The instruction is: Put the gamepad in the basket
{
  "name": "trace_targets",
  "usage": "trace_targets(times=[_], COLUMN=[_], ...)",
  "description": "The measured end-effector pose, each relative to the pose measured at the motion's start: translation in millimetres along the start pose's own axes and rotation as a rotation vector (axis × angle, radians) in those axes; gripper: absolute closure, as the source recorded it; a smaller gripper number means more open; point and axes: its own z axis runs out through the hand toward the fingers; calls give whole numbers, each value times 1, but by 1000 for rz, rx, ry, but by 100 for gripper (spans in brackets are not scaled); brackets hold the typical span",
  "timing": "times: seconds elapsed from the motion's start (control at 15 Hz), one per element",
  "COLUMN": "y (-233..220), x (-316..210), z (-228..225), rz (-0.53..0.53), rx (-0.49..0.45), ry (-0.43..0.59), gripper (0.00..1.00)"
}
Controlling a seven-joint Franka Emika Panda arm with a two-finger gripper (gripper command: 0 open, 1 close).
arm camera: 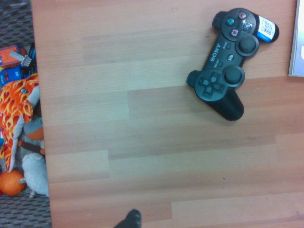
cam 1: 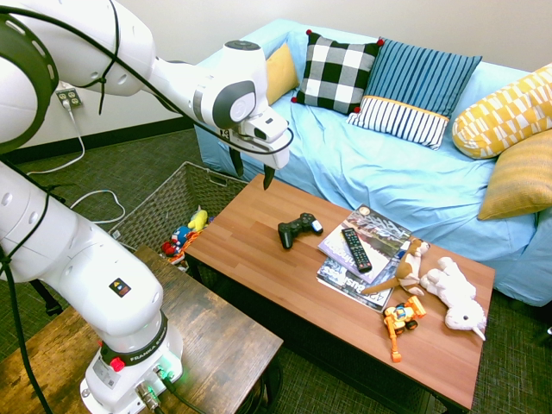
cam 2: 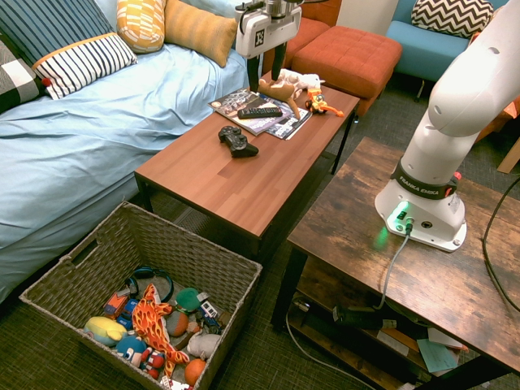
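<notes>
basket sat on floor off coffee table's end, full of toys | gripper hovered above tabletop's basket-side edge, fingers apart, holding nothing | gamepad lay flat mid-tabletop, off twd mags, long axis skewed to table edges, handles twd front edge

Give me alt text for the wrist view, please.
A black gamepad lies face up on the wooden table, its buttons and sticks showing. Past one table edge, colourful toys lie in the basket below.
</notes>
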Motion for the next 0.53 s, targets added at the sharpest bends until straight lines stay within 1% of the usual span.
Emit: trace_targets(times=[0.13, 0.27, 0.53], y=[-2, -5, -9], x=[2, 5, 31], z=[0, 4, 40], rz=[4, 36, 182], rx=[8, 21, 20], ry=[6, 14, 1], gripper=[0, 0, 0])
